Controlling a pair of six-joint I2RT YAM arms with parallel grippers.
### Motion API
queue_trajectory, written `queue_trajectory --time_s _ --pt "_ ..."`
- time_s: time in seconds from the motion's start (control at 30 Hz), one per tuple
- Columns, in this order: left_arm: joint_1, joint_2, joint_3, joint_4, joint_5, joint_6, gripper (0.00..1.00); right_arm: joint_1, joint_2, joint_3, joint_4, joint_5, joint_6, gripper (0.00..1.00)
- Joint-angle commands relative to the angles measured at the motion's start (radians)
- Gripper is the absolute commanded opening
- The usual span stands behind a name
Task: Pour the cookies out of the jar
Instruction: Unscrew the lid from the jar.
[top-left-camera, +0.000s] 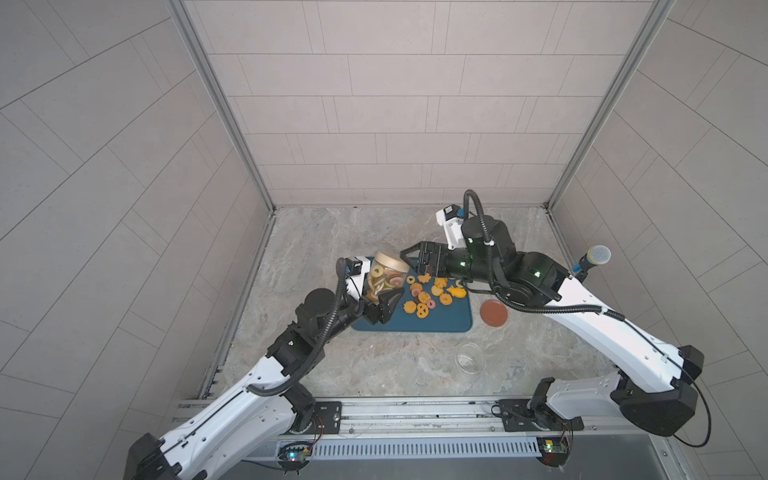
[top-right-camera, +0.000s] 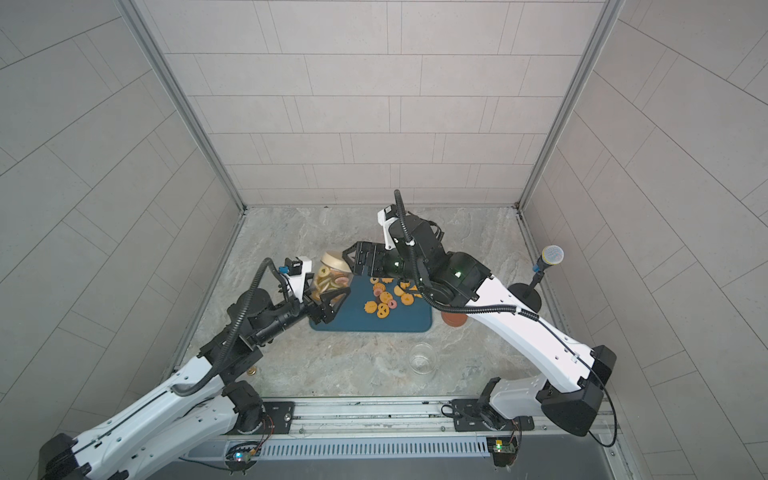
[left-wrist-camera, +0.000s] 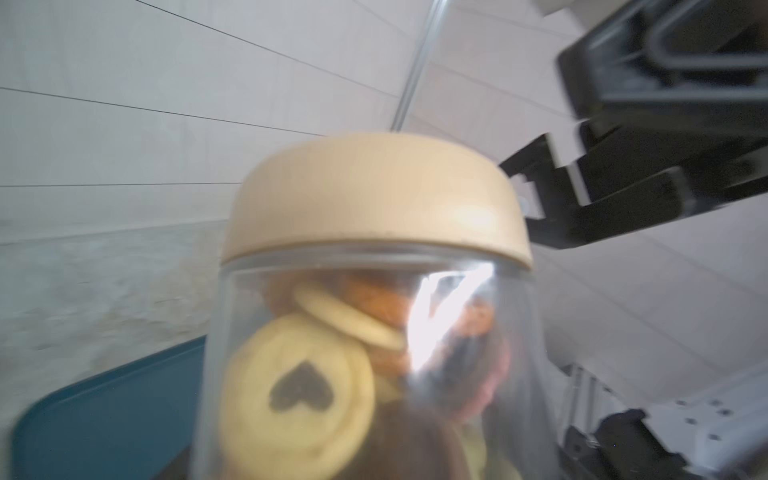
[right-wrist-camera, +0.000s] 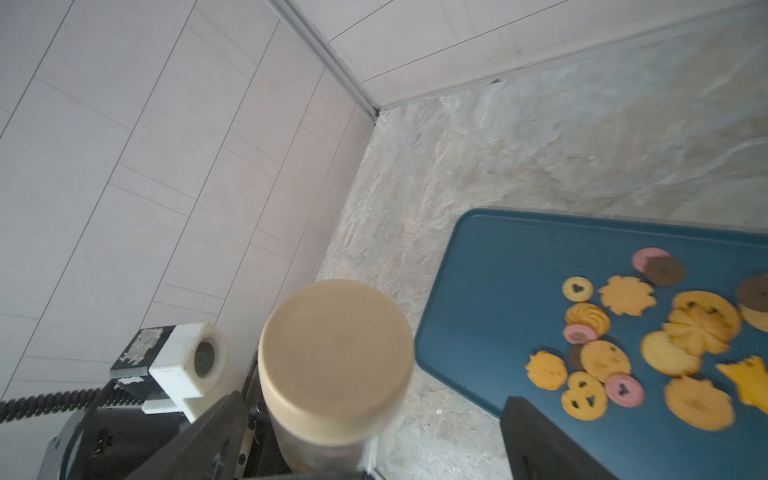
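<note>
At the tray (top-left-camera: 436, 324) edge, the left arm (top-left-camera: 232, 399) reaches forward, left gripper (top-left-camera: 380, 300) clamped on the jar (top-left-camera: 384, 280); the right arm (top-left-camera: 615, 337) folds inward, right gripper (top-left-camera: 409, 258) agape beside the lid (top-left-camera: 391, 262)

Your clear jar (top-left-camera: 380, 284) wears a cream lid (top-left-camera: 390, 262). On the teal tray (top-left-camera: 444, 320) you have cookies (top-left-camera: 424, 297) in golden-orange, pink and dark brown. 1 pale cookie (left-wrist-camera: 297, 390) in the jar shows a dark heart. The table (top-left-camera: 374, 365) is veined grey-beige marble, and the round disc (top-left-camera: 493, 313) is rust-brown.
</note>
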Motion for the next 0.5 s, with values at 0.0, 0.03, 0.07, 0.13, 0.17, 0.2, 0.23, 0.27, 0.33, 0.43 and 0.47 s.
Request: queue_trajectory --time_s 0.0,0.03,0.07,0.13,0.17,0.2,0.23,0.27,0.33,0.43,0.47 --pt "-0.037 -0.038 0.050 -0.127 -0.267 0.154 0.00 0.019 0.000 0.030 -0.150 0.078 0.055 1.00" --pt "-0.052 -0.040 0.045 -0.124 -0.289 0.160 0.00 0.027 0.000 0.027 -0.134 0.071 0.074 1.00" --pt "-0.066 -0.043 0.041 -0.117 -0.307 0.161 0.00 0.034 -0.001 0.018 -0.112 0.063 0.091 1.00" --pt "-0.091 -0.042 0.028 -0.091 -0.308 0.165 0.00 0.049 0.002 -0.001 -0.065 0.048 0.140 1.00" --pt "-0.100 -0.040 0.025 -0.080 -0.303 0.169 0.00 0.054 0.008 -0.006 -0.049 0.041 0.156 1.00" --pt "-0.110 -0.040 0.018 -0.065 -0.293 0.174 0.00 0.061 0.016 -0.009 -0.033 0.037 0.172 1.00" --pt "-0.122 -0.040 0.013 -0.050 -0.287 0.179 0.00 0.069 0.023 -0.009 -0.026 0.042 0.183 1.00" --pt "-0.129 -0.039 0.008 -0.038 -0.275 0.182 0.00 0.075 0.029 -0.012 -0.015 0.042 0.189 1.00" --pt "-0.138 -0.044 -0.004 -0.008 -0.224 0.182 0.00 0.079 0.043 -0.020 0.015 0.030 0.211 1.00" --pt "-0.147 -0.043 -0.007 0.006 -0.174 0.176 0.00 0.080 0.063 -0.025 0.042 0.016 0.234 1.00" --pt "-0.151 -0.043 -0.008 0.006 -0.174 0.177 0.00 0.082 0.068 -0.025 0.050 0.013 0.239 1.00"
